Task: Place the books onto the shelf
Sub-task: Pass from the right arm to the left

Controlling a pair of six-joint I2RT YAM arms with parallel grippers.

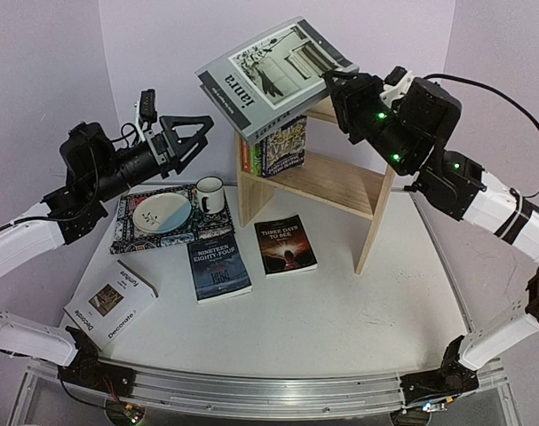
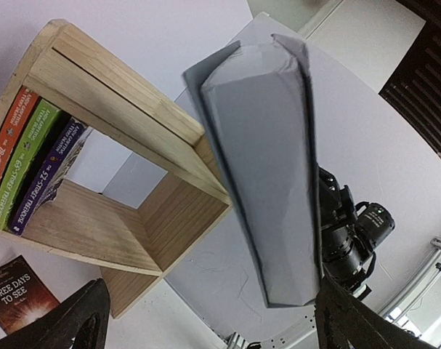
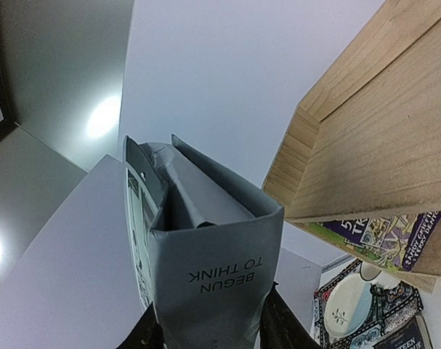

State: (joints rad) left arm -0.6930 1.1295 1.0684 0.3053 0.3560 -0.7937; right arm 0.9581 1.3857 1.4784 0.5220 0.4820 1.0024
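One grey softcover "ianra" book aloft, tilted above light pine two-tier shelf, pinched at one edge by half-closed right gripper. Covers bow, likely limp, light: you should hold nearer spine. Left gripper wide open, empty.

Grey book in the right pincer, pine shelf just beside.

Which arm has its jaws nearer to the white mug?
Left. The left arm hangs open just above the mug; the right arm holds the grey book high over the shelf.
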